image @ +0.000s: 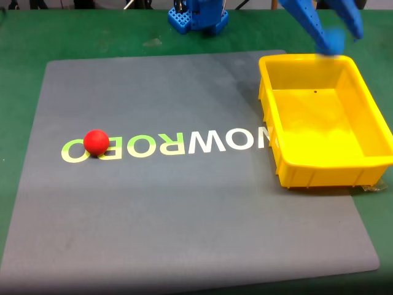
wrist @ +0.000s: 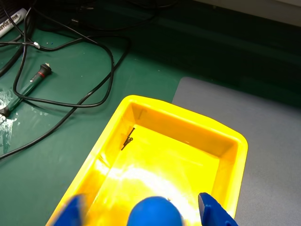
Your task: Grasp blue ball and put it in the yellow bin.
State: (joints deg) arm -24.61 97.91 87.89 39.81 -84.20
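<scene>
**Above the yellow bin, the blue ball between the fingers**

Across the fixed view from left to right, we first meet the red ball (image: 96,142), resting on the grey mat (image: 184,209) over the pale lettering (image: 166,144) near its left end. Further right, at the top edge, we see the blue arm base (image: 198,17) on the green table (image: 24,37). At the far right stands the yellow bin (image: 288,172), sitting on the mat's right side. Over its back rim we find the gripper (image: 334,42), blurred, with the blue ball (image: 334,40) between its fingers.

Turning to the wrist view, we see black cables (wrist: 70,101) looping over the green table on the left, well apart from the bin. The yellow bin (wrist: 141,106) lies below the camera, with a small dark mark (wrist: 128,140) on its floor. At the bottom edge the gripper (wrist: 146,214) has one blue finger (wrist: 70,214) left of the ball and the other to the right, and the blue ball (wrist: 154,212) sits between them. We cannot tell whether the fingers press the ball or stand slightly apart from it.
</scene>
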